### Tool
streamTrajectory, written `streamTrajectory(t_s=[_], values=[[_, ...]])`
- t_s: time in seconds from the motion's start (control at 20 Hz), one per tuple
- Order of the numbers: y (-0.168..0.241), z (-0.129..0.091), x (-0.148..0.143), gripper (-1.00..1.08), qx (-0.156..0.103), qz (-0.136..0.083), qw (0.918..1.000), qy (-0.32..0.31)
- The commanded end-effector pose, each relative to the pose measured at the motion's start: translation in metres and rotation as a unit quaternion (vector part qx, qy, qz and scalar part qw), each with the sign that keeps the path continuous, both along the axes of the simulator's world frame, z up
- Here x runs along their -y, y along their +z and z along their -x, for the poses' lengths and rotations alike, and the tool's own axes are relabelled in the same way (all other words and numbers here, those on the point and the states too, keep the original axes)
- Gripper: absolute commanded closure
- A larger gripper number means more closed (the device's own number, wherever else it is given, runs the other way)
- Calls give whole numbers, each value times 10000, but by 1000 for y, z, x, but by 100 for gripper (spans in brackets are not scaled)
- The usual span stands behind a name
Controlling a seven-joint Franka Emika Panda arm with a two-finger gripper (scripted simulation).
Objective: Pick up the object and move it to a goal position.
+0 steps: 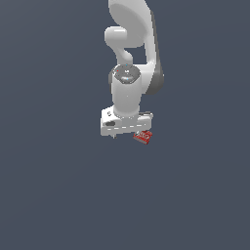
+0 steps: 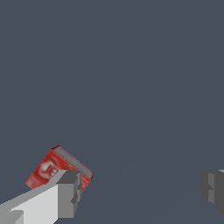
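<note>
Fingers (image 2: 65, 192) of your gripper (image 2: 140, 190) sit closest to the wrist camera: one pale finger with a grey pad shows on one side of that view, and the grey tip of the other shows at the opposite edge. You have them spread wide, with bare dark surface between them and nothing held.

Your red block (image 2: 59, 169) lies flat just behind the pale finger, outside the gap. That finger's pad overlaps one corner of it in the wrist view; whether they touch cannot be told. The block's red face carries faint pale markings and a grey edge strip.

In the exterior view, your gripper (image 1: 126, 128) points downward, its white body level. The red block (image 1: 143, 137) sits just below the gripper's end at the exterior view's right, much smaller than the gripper.

Above the gripper, your white arm (image 1: 131, 58) rises out of the frame's top. The dark grey worktop (image 1: 58, 195) fills the rest of both views.
</note>
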State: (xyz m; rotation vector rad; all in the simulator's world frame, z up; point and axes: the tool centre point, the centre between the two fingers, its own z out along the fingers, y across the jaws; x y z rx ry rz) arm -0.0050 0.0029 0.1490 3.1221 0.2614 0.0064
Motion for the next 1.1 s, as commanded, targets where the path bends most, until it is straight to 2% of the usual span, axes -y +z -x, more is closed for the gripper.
streamTrajectory(t_s=[0.0,0.2,0.45,0.75,1.05], values=[[-8,5,-7,-92,-9,12,9994,337],[-22,16,-21,-92,-24,30,9948,1017],[-41,33,-42,-92,-41,39,9807,1954],[-61,55,-65,-92,-50,25,9527,3040],[-74,73,-83,-92,-48,0,9239,3826]])
